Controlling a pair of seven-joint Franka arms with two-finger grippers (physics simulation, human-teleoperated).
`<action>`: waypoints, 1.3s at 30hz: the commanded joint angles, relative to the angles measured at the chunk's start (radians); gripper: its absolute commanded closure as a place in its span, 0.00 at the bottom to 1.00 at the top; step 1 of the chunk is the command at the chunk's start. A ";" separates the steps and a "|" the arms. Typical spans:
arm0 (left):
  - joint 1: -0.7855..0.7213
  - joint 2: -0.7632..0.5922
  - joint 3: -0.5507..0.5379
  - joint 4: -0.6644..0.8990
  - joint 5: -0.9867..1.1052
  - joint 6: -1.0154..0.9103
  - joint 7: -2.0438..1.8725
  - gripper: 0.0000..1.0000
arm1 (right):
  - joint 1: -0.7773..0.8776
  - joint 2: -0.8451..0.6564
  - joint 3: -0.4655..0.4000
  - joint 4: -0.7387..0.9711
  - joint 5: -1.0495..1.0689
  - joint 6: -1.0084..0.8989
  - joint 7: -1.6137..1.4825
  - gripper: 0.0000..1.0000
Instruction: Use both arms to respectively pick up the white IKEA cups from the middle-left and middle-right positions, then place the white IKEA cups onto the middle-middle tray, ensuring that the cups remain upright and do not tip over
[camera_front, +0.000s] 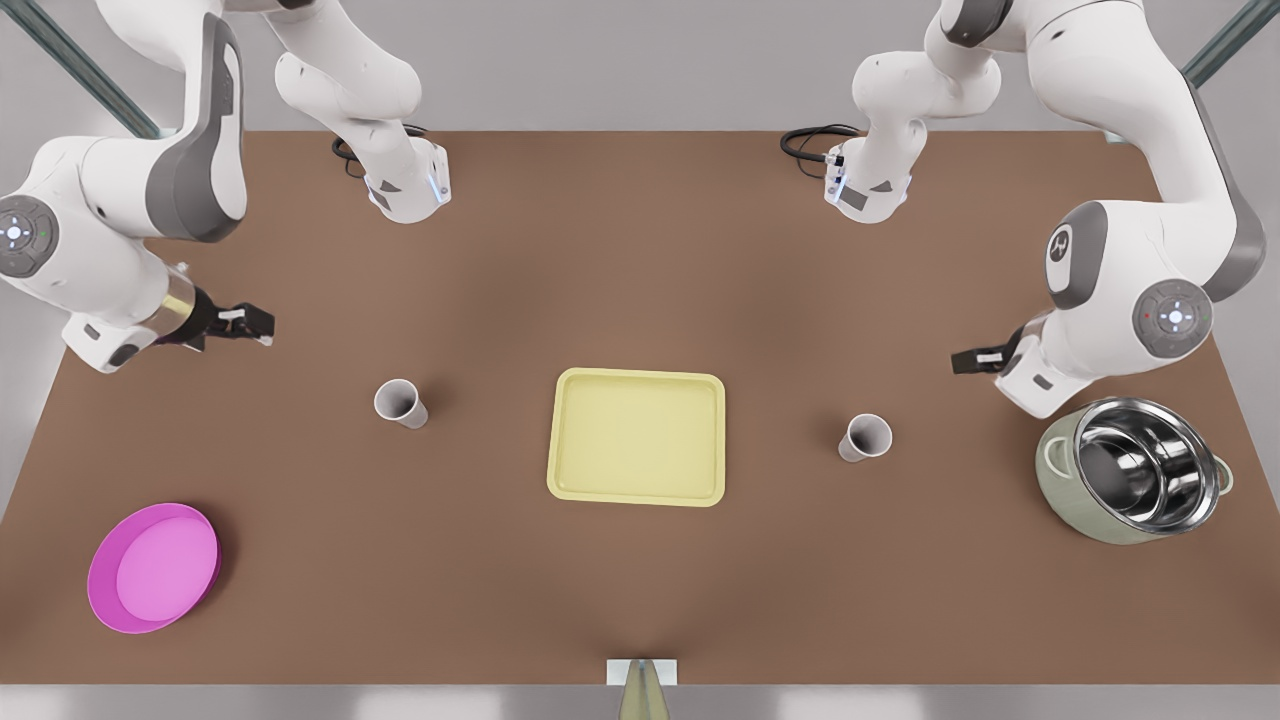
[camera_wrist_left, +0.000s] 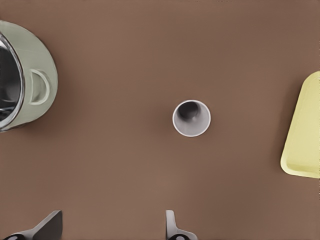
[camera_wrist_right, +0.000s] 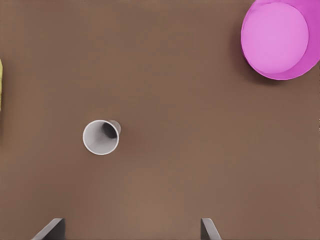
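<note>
Two white cups stand upright on the brown table, either side of the pale yellow tray (camera_front: 637, 437). One cup (camera_front: 400, 403) is at the front view's left, the other cup (camera_front: 866, 437) at its right. My right gripper (camera_front: 255, 325) hovers open above the table, up and to the left of the left-hand cup (camera_wrist_right: 101, 137), with nothing between its fingers. My left gripper (camera_front: 975, 360) hovers open up and to the right of the right-hand cup (camera_wrist_left: 191, 118), also holding nothing. The tray's edge (camera_wrist_left: 302, 130) shows beyond that cup in the left wrist view.
A green-and-steel pot (camera_front: 1135, 470) (camera_wrist_left: 25, 85) sits close under the left arm's wrist at the front view's right. A round magenta dish (camera_front: 153, 566) (camera_wrist_right: 277, 37) lies at the front left. A small mount (camera_front: 640, 685) sticks up at the table's front edge.
</note>
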 joint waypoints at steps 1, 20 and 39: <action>-0.001 -0.002 0.001 -0.001 -0.002 0.068 -0.096 0.00 | -0.004 -0.002 0.001 0.000 0.003 0.086 -0.072 0.00; -0.004 0.245 -0.016 -0.341 -0.082 0.757 -0.097 0.00 | 0.039 0.199 0.012 -0.297 0.033 0.521 -0.046 0.00; -0.019 0.174 -0.040 -0.407 -0.218 0.726 -0.093 0.79 | 0.048 0.236 0.012 -0.555 0.081 0.824 -0.046 0.00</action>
